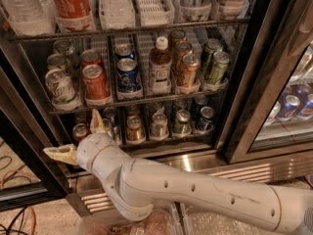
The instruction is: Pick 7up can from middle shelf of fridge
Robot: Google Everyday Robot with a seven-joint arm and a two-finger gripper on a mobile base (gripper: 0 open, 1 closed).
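Observation:
The fridge (247,89) stands open in front of me. The 7up can (59,86), pale with green marks and a silver top, stands at the front left end of the middle shelf (132,100), next to a red cola can (96,83). My gripper (77,138) is below that shelf, in front of the left end of the lower rack, a little below and right of the 7up can. It is open wide and empty, with one cream finger (97,122) pointing up and the other pointing left. My white arm reaches in from the lower right.
On the middle shelf stand a blue can (128,75), a white-capped brown bottle (160,66) and green-gold cans (215,64). Large bottles (71,3) fill the rack above and several cans (182,122) the one below. Black frames and a closed glass door (288,106) are at right, with the steel base (205,163) below.

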